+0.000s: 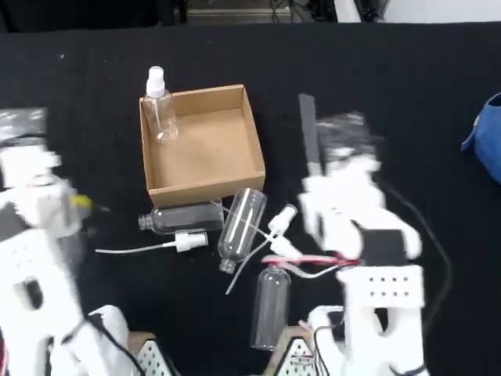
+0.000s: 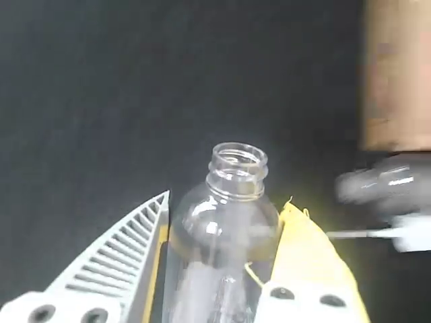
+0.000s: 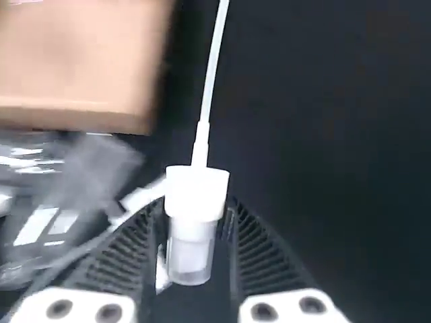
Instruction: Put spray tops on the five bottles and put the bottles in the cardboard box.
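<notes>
High view of a black bench (image 1: 423, 70) with two white arms at its near edge. An open cardboard box (image 1: 207, 186) sat toward the middle. One capped bottle (image 1: 160, 110), its spray top already on, stood upright in the box's far corner on the left arm's side.

Clutter lay in front of the box. An open bottle (image 1: 182, 218) lay on its side just beside the near wall, and a second bottle (image 1: 241, 225) lay slanted by the near corner. A third bottle (image 1: 271, 305) lay closer to the arms. Loose spray tops were scattered among them, trailing thin tubes – one (image 1: 186, 242) under the first bottle, two more (image 1: 283, 220) beside the second.

Left wrist view: the left fingers (image 2: 128, 249) were closed around an uncapped bottle (image 2: 229, 222), its open neck pointing away from the wrist.

Right wrist view: the right fingers (image 3: 128, 249) were narrow, gripping a white spray top (image 3: 195, 222) – its tube pointed away, past the box's corner.

A blue object (image 1: 489, 145) sat at the bench's edge on the right arm's side. Cables (image 1: 290, 9) lay beyond the far edge.
</notes>
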`<state>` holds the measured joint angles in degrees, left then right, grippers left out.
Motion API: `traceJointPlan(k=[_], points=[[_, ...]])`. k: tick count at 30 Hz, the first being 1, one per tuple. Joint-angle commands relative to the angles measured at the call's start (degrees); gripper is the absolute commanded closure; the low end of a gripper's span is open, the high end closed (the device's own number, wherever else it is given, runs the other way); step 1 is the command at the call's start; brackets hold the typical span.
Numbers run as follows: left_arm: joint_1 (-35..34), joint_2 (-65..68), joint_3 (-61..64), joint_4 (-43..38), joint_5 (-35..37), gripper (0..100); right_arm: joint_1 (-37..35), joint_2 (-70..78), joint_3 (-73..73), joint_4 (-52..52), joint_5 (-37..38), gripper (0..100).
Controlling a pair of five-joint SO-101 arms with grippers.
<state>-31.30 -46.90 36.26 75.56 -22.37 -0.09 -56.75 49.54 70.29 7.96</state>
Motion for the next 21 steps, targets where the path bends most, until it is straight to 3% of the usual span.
traceJointPlan(k=[1,5,13,21], points=[[17.19,-8.53,3.91,-7.47,6.68,97,21.01,-0.92,5.14,-4.4,5.36,98.7],[25.54,-13.54,10.51,-15.12,9.32,97,30.77,2.95,8.75,-10.46,6.86,98.7],[36.7,-23.12,26.51,-32.09,14.95,97,39.56,12.88,9.36,-16.79,2.64,98.7],[38.29,-34.99,39.43,-39.3,20.4,97,43.69,25.27,8.92,-24.97,-4.66,98.6]])
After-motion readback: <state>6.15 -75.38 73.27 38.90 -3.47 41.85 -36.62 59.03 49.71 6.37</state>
